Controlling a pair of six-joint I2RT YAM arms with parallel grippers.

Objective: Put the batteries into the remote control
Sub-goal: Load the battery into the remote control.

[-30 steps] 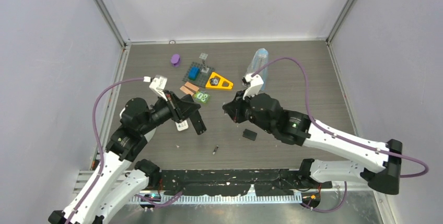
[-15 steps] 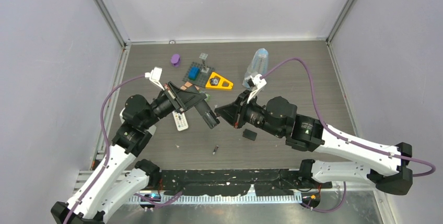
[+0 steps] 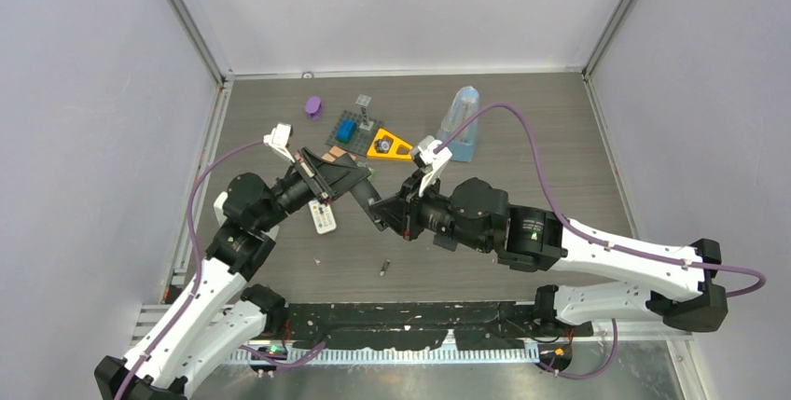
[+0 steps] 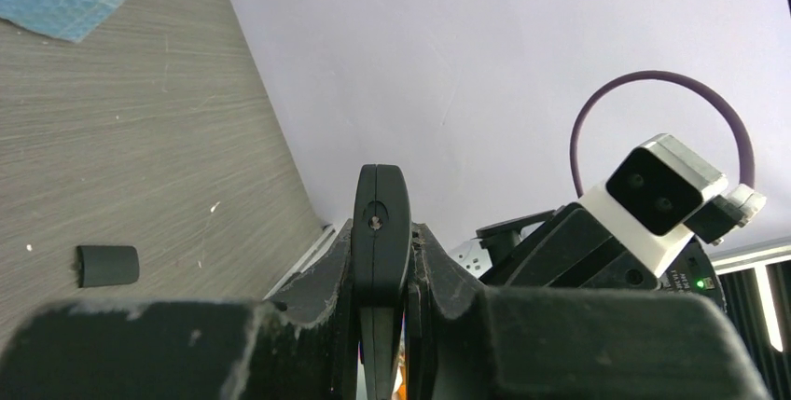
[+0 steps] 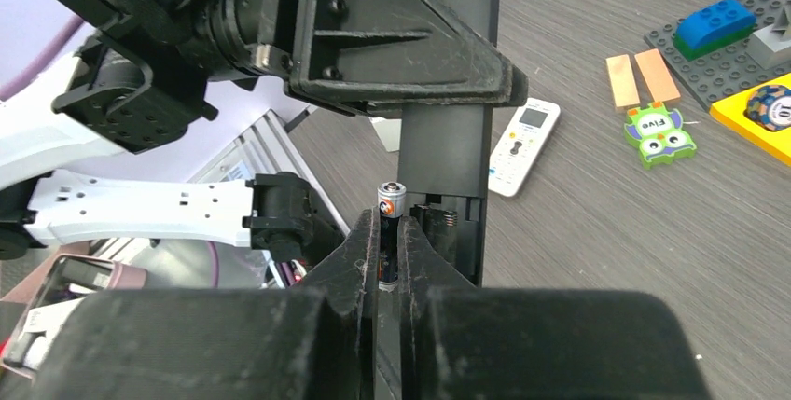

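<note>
A: Black remote control (image 5: 446,153), clamped edge-on in the left fingers (image 4: 381,251) and held off the counter (image 3: 560,139) at the centre of the top view. Why?
B: Presents its open bay to the right arm. Spring contacts show, so I take it as the unit being loaded, though only its back is visible.
A: And the right fingers (image 5: 390,232)?
B: Clenched on one battery (image 5: 391,197), upright, just beside the bay mouth, not seated. Spare battery (image 3: 383,268) lies lower centre. White remote (image 5: 522,144) sits idle on the counter.
</note>
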